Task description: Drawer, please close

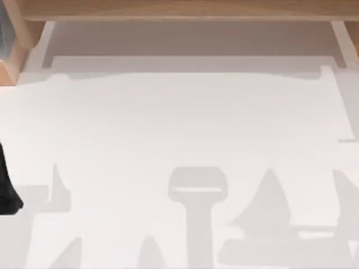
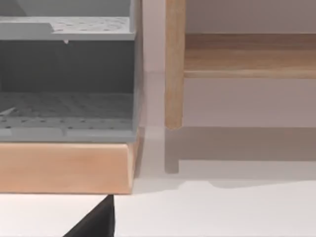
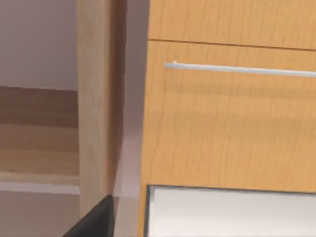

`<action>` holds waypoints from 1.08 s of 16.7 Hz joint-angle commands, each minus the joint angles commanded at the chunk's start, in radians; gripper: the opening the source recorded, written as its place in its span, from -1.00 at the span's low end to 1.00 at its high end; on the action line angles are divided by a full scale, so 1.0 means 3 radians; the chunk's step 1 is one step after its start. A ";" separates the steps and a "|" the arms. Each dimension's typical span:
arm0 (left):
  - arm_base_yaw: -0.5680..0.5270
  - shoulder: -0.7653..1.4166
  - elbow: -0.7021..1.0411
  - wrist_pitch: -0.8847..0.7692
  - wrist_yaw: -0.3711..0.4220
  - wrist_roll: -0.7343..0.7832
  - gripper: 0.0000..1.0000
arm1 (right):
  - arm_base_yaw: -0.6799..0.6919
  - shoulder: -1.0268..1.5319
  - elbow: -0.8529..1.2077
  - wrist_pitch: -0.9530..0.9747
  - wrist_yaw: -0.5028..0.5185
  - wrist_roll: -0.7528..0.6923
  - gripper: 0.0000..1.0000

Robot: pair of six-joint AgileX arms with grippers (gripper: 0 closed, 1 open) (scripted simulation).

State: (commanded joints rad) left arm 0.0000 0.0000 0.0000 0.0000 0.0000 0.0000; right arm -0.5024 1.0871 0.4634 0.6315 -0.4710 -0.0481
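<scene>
- The open drawer (image 2: 66,165) sits low in the wooden cabinet in the right wrist view, its white inside exposed.
- The long axis of the grey shelf unit's wooden base runs across the left wrist view, parallel to the table (image 1: 179,129) edge.
- Left gripper hangs just before that base; whether its fingers are apart, I cannot tell.
- Risk, as I judge it: an off-centre push near the front's corner could skew and jam the drawer.
- Right gripper (image 3: 96,219) faces a shut drawer front with a metal handle (image 3: 242,70); fingers' state unclear.
</scene>
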 joint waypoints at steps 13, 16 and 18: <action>0.0000 0.0000 0.0000 0.0000 0.0000 0.0000 1.00 | -0.0656 0.1980 -0.0285 0.2160 -0.0422 -0.3113 1.00; 0.0000 0.0000 0.0000 0.0000 0.0000 0.0000 1.00 | -0.0741 0.2481 -0.0244 0.2645 -0.0577 -0.3932 1.00; 0.0000 0.0000 0.0000 0.0000 0.0000 0.0000 1.00 | -0.0778 0.2760 -0.0198 0.2907 -0.0670 -0.4392 1.00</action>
State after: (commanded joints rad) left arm 0.0000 0.0000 0.0000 0.0000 0.0000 0.0000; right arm -0.7357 1.9152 0.4039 1.5035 -0.6719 -1.3657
